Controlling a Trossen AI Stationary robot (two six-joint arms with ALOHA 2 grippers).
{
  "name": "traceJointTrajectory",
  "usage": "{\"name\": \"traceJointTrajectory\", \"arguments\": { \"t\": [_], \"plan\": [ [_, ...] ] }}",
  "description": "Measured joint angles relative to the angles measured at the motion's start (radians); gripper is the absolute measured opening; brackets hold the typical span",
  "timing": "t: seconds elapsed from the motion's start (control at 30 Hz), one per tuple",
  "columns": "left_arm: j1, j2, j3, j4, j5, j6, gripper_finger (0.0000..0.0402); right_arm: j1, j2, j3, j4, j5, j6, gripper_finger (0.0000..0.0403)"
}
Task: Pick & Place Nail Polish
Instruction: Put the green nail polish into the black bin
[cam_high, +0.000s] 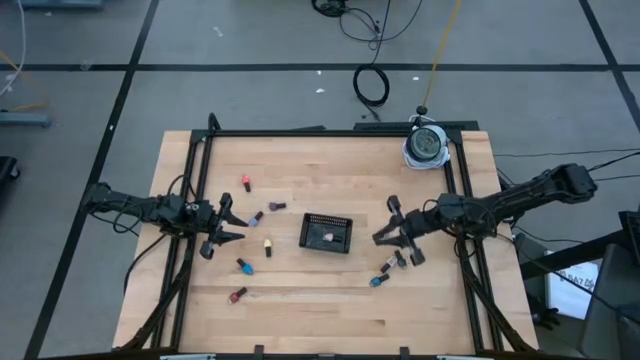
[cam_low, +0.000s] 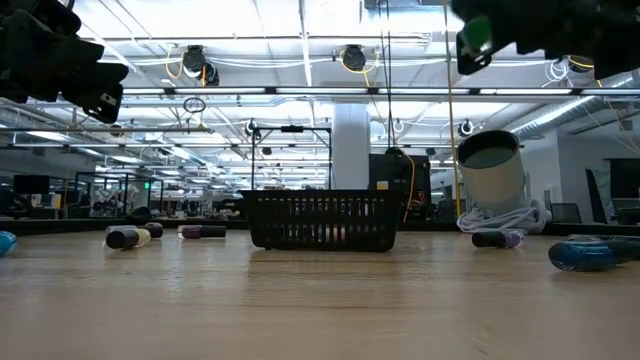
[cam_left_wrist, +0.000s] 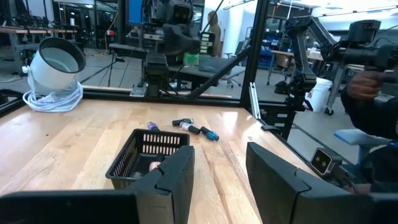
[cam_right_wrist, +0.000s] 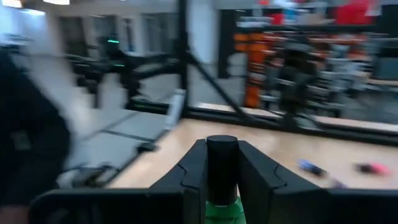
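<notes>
My right gripper (cam_right_wrist: 222, 177) is up above the table, right of the black tray (cam_high: 327, 232), pinching a green nail polish bottle (cam_right_wrist: 222, 208). My left gripper (cam_high: 226, 226) waits, fingers apart, holding nothing.

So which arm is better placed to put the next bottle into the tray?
The right. Its gripper is shut on a green nail polish bottle, raised off the table beside the black mesh tray. The left gripper is open and empty.

Black mesh tray (cam_high: 327, 232); green bottle (cam_right_wrist: 222, 211), dark cap.
</notes>
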Motion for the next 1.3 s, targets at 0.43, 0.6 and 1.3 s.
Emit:
{"name": "traceJointTrajectory", "arguments": {
  "t": [0.43, 0.6, 1.3],
  "plan": [
    [0.0, 0.0, 0.0, 0.0, 0.0, 0.0, 0.0145, 0.009, 0.027, 0.0, 0.166, -0.235, 0.065, 0.0046],
    [0.0, 0.0, 0.0, 0.0, 0.0, 0.0, 0.0145, 0.045, 0.027, 0.0, 0.172, -0.272, 0.069, 0.0046],
    [0.0, 0.0, 0.0, 0.0, 0.0, 0.0, 0.0145, 0.08, 0.027, 0.0, 0.229, -0.274, 0.087, 0.0046]
  ]
}}
